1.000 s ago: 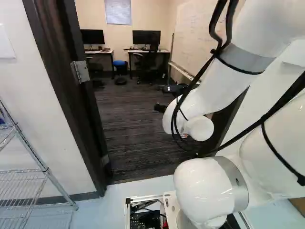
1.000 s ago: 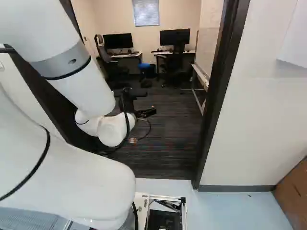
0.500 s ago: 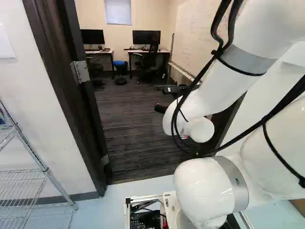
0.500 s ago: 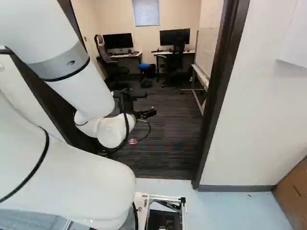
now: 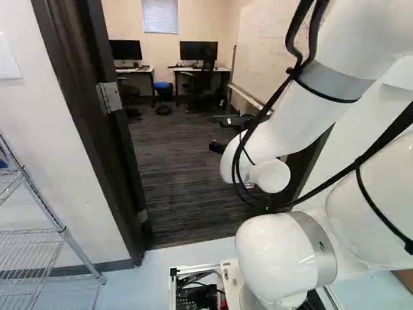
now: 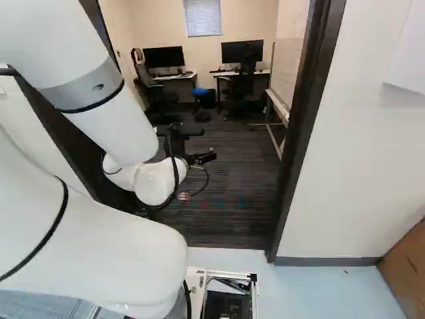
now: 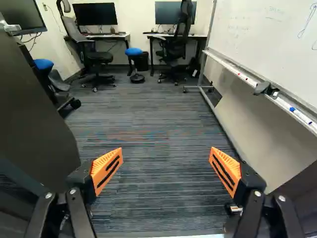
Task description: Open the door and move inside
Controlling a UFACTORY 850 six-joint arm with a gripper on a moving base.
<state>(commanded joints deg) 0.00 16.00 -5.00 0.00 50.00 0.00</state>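
The gripper (image 5: 226,134), also in the right base view as the black gripper (image 6: 204,143), is held out at the doorway on the bent arm. In the wrist view the gripper (image 7: 166,166) stands open, its orange pads (image 7: 107,168) wide apart with only carpet visible between them. The dark door (image 7: 34,109) stands swung open beside one finger, a metal handle (image 7: 9,27) near its far top edge. In the left base view the dark door frame (image 5: 80,129) carries a metal hinge (image 5: 108,97). In the right base view the opposite door frame (image 6: 297,146) rises.
Beyond the doorway lies striped carpet (image 7: 148,119). Desks, office chairs (image 7: 173,42) and a blue stool (image 7: 133,51) stand at the far wall. A wheeled whiteboard (image 7: 267,29) lines one side. Outside are a wire shelf (image 5: 35,230) and a cardboard box (image 6: 406,266).
The arm has shifted very slightly against its joint, its upper part a few pixels left in the right base view. The base and door look unmoved.
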